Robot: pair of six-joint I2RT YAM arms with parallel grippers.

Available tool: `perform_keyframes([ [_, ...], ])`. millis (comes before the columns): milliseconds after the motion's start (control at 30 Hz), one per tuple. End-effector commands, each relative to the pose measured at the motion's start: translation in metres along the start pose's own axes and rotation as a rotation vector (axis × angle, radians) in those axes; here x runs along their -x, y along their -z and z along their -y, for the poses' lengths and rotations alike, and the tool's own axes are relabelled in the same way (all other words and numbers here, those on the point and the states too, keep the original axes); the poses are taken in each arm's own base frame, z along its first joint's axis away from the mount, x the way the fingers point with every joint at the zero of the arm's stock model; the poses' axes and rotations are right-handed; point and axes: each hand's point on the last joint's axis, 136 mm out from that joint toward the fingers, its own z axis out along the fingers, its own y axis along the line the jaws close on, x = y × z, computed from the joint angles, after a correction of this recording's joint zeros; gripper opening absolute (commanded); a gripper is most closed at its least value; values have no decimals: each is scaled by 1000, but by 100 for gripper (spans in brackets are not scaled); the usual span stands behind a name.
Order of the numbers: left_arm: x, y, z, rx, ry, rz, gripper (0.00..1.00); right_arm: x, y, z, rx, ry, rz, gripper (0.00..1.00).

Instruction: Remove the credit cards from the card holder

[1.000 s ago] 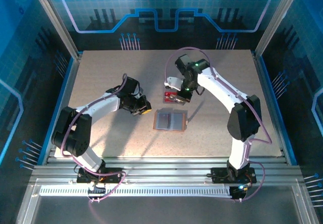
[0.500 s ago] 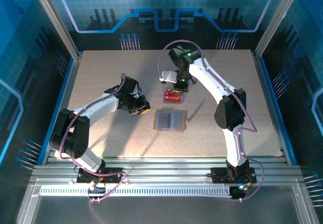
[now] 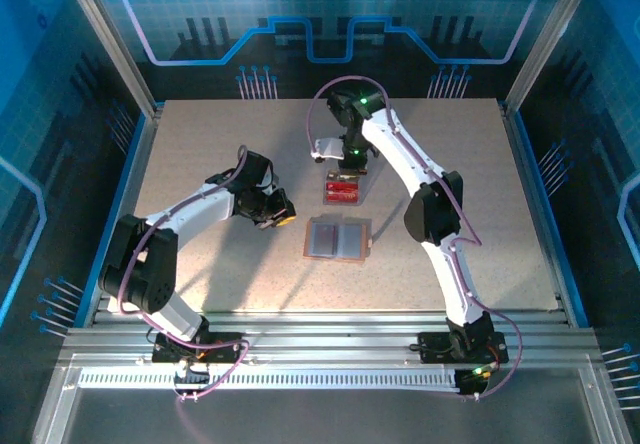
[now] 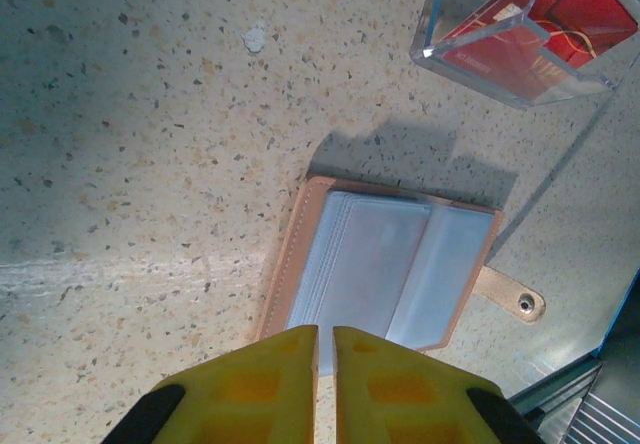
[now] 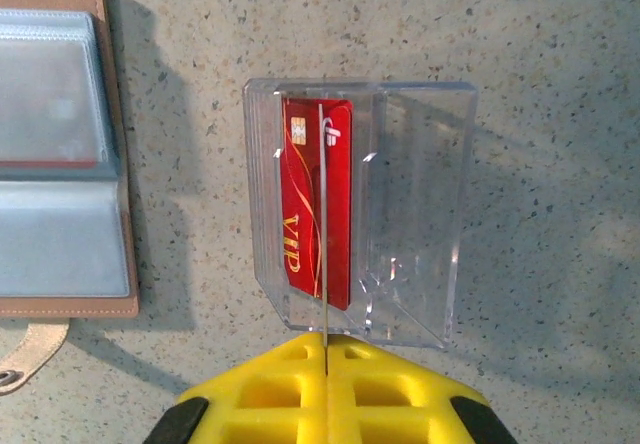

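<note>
Right fingers [image 5: 290, 356] farther back, credit cards [image 5: 305, 204] just ahead

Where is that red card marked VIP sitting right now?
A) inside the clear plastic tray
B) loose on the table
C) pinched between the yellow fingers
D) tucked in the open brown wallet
A: the red card sits inside the clear plastic tray, beside the open wallet.

Part of card holder [image 5: 60, 164] off-frame
</note>
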Motion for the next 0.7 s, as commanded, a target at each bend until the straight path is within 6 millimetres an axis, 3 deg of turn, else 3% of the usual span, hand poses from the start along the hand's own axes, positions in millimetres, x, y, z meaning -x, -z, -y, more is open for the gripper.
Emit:
perform_keyframes([
  [0, 6, 0, -2, 22, -1, -7, 12, -7, -1, 4, 4, 36, -16, 0],
  [467, 9, -5, -3, 36, 12, -18, 12, -9, -18, 22, -32, 87, -34, 0],
  [667, 8, -5, -5, 43, 15, -18, 12, -8, -23, 18, -8, 90, -31, 0],
])
